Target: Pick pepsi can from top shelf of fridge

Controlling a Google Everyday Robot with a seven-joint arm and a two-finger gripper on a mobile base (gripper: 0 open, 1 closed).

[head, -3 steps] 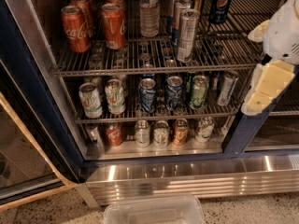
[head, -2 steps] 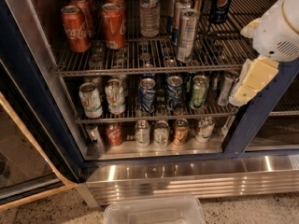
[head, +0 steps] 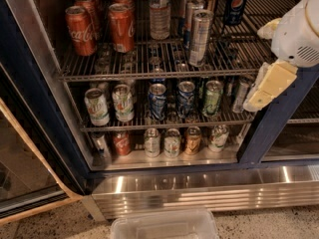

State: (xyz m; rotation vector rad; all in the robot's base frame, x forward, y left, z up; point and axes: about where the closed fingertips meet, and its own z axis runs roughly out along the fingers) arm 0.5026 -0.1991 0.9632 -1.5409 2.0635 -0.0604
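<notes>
Hanging beside fridge [head: 271,126] post, gripper [head: 265,87] tilted downward — pepsi can [head: 235,4] apart, upright.

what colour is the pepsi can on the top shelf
The pepsi can is dark navy with a red-white-blue logo, camera view; gripper hangs lower right of it.

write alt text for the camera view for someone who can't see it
The robot's hand hangs at the right edge of the open fridge, near the front rail of the top shelf, apart from the pepsi can standing at that shelf's back right. Red cola cans stand at its left, with more cans on the racks below.
</notes>
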